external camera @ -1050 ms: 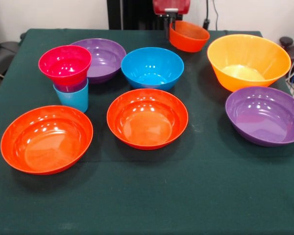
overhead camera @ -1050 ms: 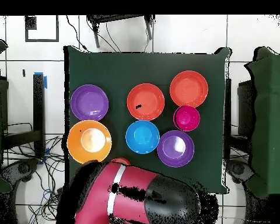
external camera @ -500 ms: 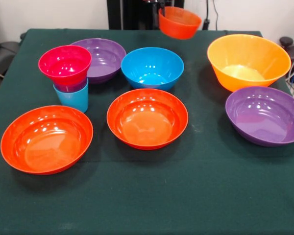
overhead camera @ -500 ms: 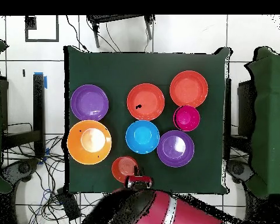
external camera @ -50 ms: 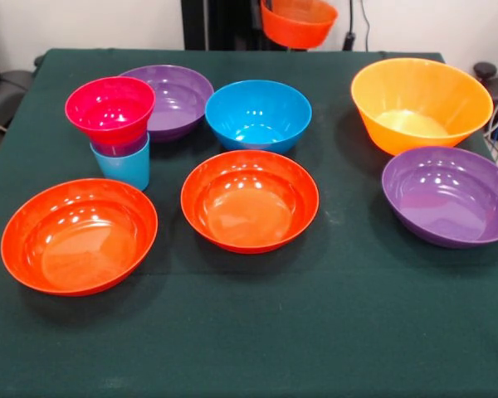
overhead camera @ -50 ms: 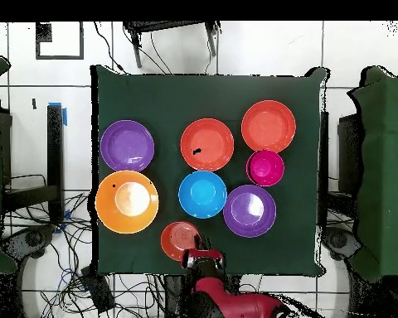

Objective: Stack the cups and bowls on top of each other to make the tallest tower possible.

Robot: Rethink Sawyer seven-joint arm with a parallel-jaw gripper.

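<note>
One small orange bowl (external camera @ -50 ms: 299,22) is hanging clenched in my hand (overhead camera @ -50 ms: 194,256), clear above the bench (external camera @ -50 ms: 340,332). I am judging the tower (external camera @ -50 ms: 114,128) to be lying well left and nearer in the front view.

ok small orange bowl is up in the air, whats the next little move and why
Probably carry the orange bowl sideways toward the tower. The bowl hangs clear of the table at the gripper, and the pink bowl topping the tower sits open, away from it across the table.
</note>
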